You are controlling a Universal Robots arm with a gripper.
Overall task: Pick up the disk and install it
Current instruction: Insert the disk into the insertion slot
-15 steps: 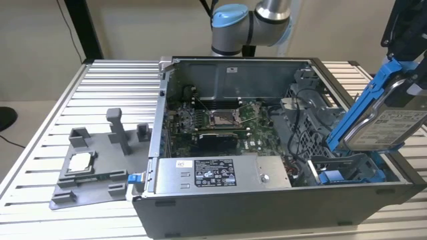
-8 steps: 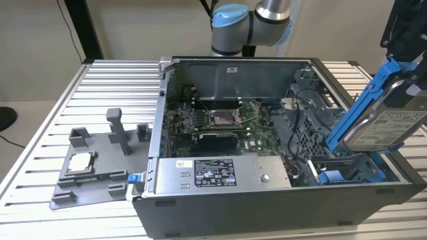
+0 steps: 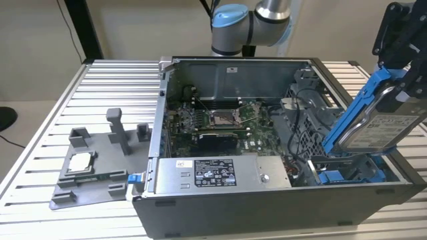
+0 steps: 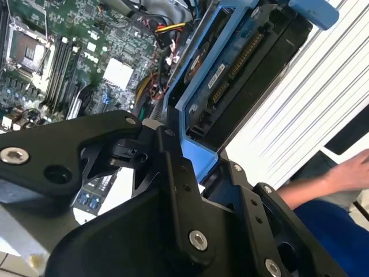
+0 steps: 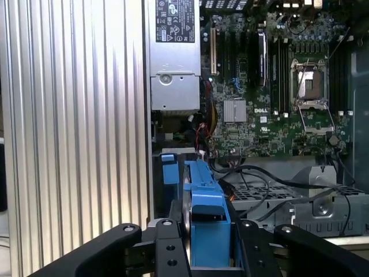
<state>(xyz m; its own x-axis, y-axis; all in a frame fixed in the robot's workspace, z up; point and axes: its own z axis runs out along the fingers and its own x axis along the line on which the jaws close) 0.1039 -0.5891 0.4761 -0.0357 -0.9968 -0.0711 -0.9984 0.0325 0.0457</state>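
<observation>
Disk (image 3: pixel 383 125) grasped edgewise by claw (image 3: pixel 405 82), blue frame clamped tight, steeply tilted. Disk hung below claw, lower end over blue bay (image 3: pixel 347 176) of open computer case (image 3: pixel 267 205) on tabletop (image 3: pixel 100 90).

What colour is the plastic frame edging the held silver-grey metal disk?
Blue plastic frame, clearest in the exterior view, edging the silver-grey metal disk.
</observation>
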